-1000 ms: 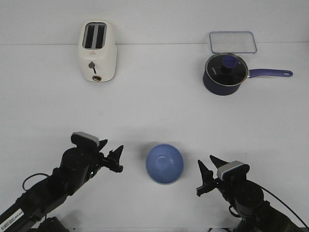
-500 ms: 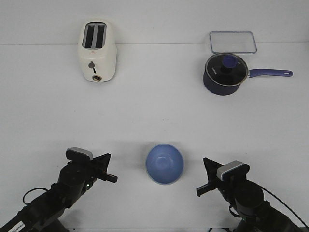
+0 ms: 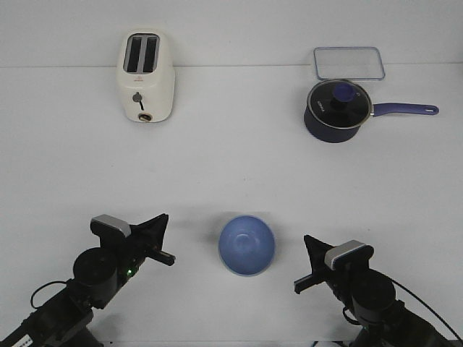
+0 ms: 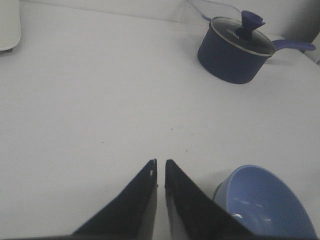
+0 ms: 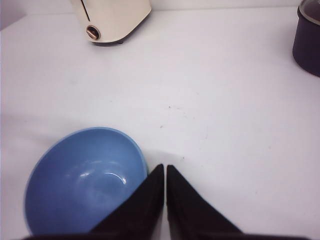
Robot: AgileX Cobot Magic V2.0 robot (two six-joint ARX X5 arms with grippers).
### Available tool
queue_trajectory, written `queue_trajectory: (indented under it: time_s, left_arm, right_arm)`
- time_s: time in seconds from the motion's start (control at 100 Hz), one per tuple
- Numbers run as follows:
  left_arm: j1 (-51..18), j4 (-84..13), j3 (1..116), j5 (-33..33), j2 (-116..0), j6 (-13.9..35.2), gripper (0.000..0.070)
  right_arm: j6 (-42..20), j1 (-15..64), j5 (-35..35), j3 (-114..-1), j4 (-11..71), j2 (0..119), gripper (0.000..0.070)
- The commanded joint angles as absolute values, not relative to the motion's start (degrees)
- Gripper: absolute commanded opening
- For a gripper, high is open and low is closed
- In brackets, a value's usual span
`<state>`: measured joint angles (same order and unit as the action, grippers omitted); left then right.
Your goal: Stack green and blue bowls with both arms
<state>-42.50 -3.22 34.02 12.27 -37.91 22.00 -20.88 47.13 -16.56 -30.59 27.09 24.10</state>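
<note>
The periwinkle blue bowl (image 3: 247, 244) stands upright at the table's front centre, between my two grippers. It also shows in the left wrist view (image 4: 265, 202) and the right wrist view (image 5: 85, 177). A thin pale green edge (image 4: 218, 190) shows against its outer side, so the green bowl seems to sit under it, otherwise hidden. My left gripper (image 3: 165, 238) is shut and empty, left of the bowl and apart from it. Its tips (image 4: 160, 162) nearly touch. My right gripper (image 3: 305, 264) is shut and empty, just right of the bowl, tips (image 5: 165, 167) beside the rim.
A cream toaster (image 3: 145, 76) stands at the back left. A dark navy pot with a glass lid and long handle (image 3: 336, 110) stands at the back right, with a clear flat lid or tray (image 3: 349, 63) behind it.
The left arm has turned a little, almost in place, and its fingers have closed. The right gripper's fingers have closed too. The bowl has not moved.
</note>
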Motion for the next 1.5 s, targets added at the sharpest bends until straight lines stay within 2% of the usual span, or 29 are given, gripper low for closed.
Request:
queue_trajectory:
  time_s: [0.0,0.09,0.21,0.39,0.55,0.71,1.49]
  left_arm:
    - [-42.72,-2.74,34.87,12.62,-36.51,20.6,0.0014]
    - [-39.83,-2.52,33.82,11.2,-33.15,11.49,0.0015]
    - [-30.55,1.96,26.74,7.81,-25.82,5.23,0.0015]
    - [-12.12,5.91,13.15,7.44,-13.34,4.8,0.0015]
    - [-3.84,5.85,5.67,7.44,-5.89,4.49,0.0015]
    - [-1.85,4.4,0.8,7.4,0.08,4.47,0.0015]
    - [-1.83,3.03,0.8,7.44,-0.16,4.12,0.0014]
  right_arm:
    - [-20.97,47.62,-16.56,-30.74,26.2,24.32,0.0009]
    - [-20.97,47.62,-16.56,-30.74,26.2,24.32,0.0009]
    - [-20.97,47.62,-16.58,-30.74,26.2,24.32,0.0009]
    - [-20.97,47.62,-16.56,-30.74,26.2,24.32,0.0009]
    - [-20.97,47.62,-16.56,-30.74,26.2,24.32,0.0009]
    - [-20.97,47.62,-16.58,-30.74,26.22,24.32,0.0009]
    - [-20.97,47.62,-16.58,-30.76,26.17,24.32,0.0009]
